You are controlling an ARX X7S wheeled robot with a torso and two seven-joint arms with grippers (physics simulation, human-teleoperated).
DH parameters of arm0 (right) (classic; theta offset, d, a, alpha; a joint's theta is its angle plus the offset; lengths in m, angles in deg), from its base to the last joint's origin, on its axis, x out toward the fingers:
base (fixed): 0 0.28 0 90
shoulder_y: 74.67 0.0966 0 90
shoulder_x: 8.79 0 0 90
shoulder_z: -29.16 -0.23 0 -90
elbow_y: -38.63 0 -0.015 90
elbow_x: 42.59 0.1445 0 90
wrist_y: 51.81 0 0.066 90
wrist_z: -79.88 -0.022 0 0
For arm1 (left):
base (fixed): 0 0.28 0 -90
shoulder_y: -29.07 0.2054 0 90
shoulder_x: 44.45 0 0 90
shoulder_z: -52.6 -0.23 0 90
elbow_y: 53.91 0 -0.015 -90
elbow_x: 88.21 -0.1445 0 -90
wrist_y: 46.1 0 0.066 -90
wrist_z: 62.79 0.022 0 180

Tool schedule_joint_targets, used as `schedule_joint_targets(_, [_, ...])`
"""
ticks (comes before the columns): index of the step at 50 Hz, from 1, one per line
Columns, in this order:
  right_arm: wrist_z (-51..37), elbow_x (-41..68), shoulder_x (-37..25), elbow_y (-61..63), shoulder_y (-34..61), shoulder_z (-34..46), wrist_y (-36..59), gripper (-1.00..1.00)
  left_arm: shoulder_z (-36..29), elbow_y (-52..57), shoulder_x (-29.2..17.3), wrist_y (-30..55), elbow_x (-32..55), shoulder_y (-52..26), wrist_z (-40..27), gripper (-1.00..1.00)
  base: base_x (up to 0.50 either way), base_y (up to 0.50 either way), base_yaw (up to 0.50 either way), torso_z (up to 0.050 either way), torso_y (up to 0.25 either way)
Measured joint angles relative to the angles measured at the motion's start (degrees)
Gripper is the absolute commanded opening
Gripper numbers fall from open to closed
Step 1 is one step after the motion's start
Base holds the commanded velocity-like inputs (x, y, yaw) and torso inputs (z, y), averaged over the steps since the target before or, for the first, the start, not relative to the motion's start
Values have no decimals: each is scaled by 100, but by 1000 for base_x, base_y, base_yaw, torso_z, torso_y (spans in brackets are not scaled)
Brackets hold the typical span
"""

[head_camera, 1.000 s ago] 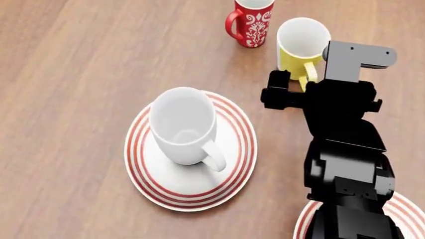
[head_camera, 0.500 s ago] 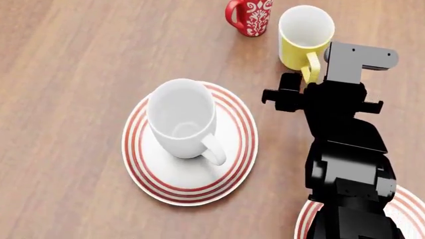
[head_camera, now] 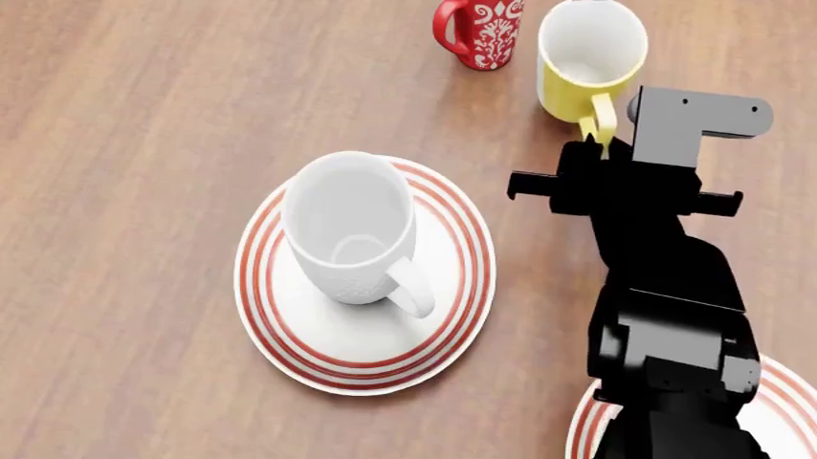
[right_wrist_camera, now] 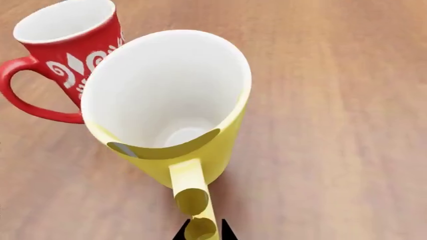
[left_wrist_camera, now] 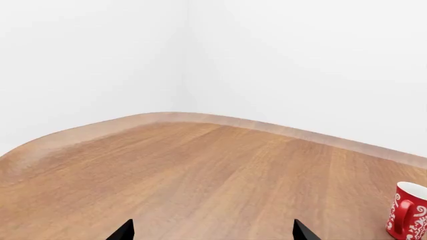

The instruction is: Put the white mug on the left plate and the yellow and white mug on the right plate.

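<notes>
- Head view first: white mug sitting upright on the left plate, handle toward the robot — half the job looks done.
- Closing in now: right gripper pushed forward since a second ago, from just short of the yellow and white mug to right at its handle.
- Now coming up off the bare tabletop, that yellow and white mug, just beside the red mug, far side from the robot.
- Right wrist view: two dark fingers set narrow, flanking the lower end of the yellow handle, pinching it.
- Means the pinch on the handle is already made; next, the rest of the lift and a carry back.
- Waiting near the robot: right plate, mostly hidden under the arm, only a ringed edge showing.
- Left wrist view: left fingers spread wide, holding nothing, over open wood.
- Worth watching: red mug close by, easy to nudge.
</notes>
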Motion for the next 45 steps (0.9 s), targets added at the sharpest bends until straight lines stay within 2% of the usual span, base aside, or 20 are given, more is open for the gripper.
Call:
schedule_joint_targets(15, [310, 90, -66, 0, -166, -280, -826, -100, -49, 7, -31, 41, -16, -45, -17, 100, 0, 0, 0, 0, 0])
schedule_joint_targets(23, [535, 113, -110, 41, -230, -390, -920, -100, -87, 12, -47, 67, -35, -74, -24, 100, 0, 0, 0, 0, 0])
schedule_joint_targets(45, [607, 80, 43, 4543, -2018, -391, 1866, -100, -182, -5, -79, 158, -45, -196, -54, 100, 0, 0, 0, 0, 0])
